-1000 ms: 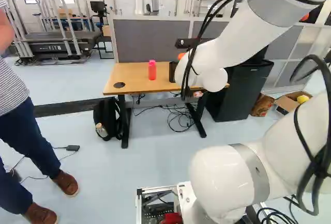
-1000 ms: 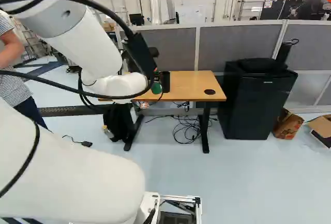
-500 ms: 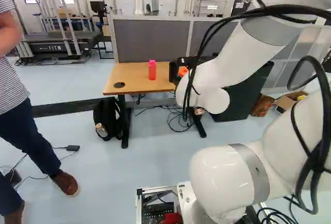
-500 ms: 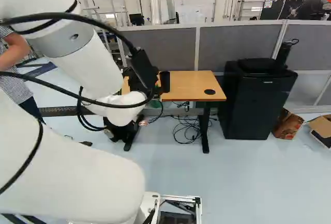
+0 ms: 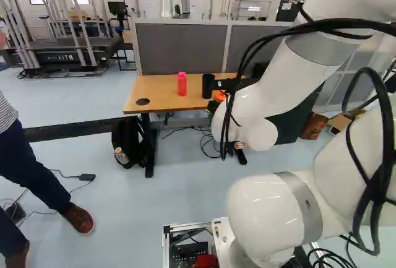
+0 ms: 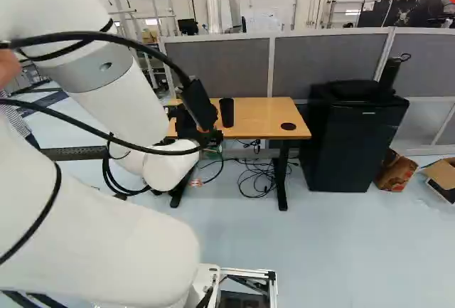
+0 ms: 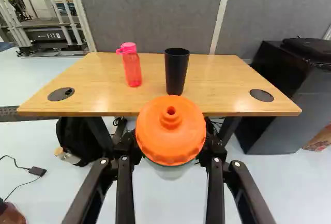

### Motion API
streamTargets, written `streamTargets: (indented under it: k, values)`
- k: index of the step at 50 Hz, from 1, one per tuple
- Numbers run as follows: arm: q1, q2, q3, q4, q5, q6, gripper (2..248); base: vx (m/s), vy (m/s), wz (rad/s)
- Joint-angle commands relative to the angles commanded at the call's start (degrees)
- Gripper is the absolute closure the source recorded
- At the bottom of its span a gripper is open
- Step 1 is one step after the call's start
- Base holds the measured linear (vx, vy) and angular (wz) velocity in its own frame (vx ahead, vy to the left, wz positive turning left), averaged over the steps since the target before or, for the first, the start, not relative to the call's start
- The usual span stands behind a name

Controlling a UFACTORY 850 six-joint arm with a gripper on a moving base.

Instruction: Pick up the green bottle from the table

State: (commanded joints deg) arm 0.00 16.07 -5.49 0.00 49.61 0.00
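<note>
In the left base view my gripper [image 5: 230,84] is partly hidden behind the arm, with the orange lid [image 5: 219,96] beside it. The wrist view shows my gripper [image 7: 171,154] shut on the green bottle, one finger at each side. Its orange lid [image 7: 170,123] faces the camera and hides most of the body; only a thin green edge shows beneath. The bottle is held in front of the wooden table [image 7: 217,100], not standing on it.
A pink bottle [image 7: 132,69] and a black cup [image 7: 176,71] stand on the table. Right of it is a black cabinet [image 6: 348,137]; a backpack [image 5: 129,141] and cables lie below. A grey partition [image 6: 323,59] stands behind. A person is at the left.
The arm has shifted, and my gripper has come lower in both base views with the bottle in it. The black cup now shows fully in the left base view. The base has not moved.
</note>
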Motion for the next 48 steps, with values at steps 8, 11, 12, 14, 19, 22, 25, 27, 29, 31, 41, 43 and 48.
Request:
streamTargets:
  k: [8,11,12,14,19,22,25,27,29,31,41,43,48]
  values:
    - [0.0,-0.1,0.4,0.0,0.3,0.0,126,0.000,0.000,0.000]
    - [0.0,-0.1,0.5,0.0,0.4,0.0,126,0.000,0.000,0.000]
    - [0.0,-0.1,0.5,0.0,0.4,0.0,126,0.000,0.000,0.000]
    - [0.0,-0.1,0.5,0.0,0.4,0.0,126,0.000,0.000,0.000]
    - [0.0,-0.1,0.5,0.0,0.4,0.0,126,0.000,0.000,0.000]
    - [0.0,-0.1,0.5,0.0,0.4,0.0,126,0.000,0.000,0.000]
    - [0.0,-0.1,0.5,0.0,0.4,0.0,126,0.000,0.000,0.000]
    - [0.0,-0.1,0.5,0.0,0.4,0.0,126,0.000,0.000,0.000]
    - [0.0,-0.1,0.5,0.0,0.4,0.0,126,0.000,0.000,0.000]
    - [0.0,-0.1,0.5,0.0,0.4,0.0,126,0.000,0.000,0.000]
    - [0.0,-0.1,0.5,0.0,0.4,0.0,126,0.000,0.000,0.000]
    - [0.0,-0.1,0.5,0.0,0.4,0.0,126,0.000,0.000,0.000]
    - [0.0,-0.1,0.5,0.0,0.4,0.0,126,0.000,0.000,0.000]
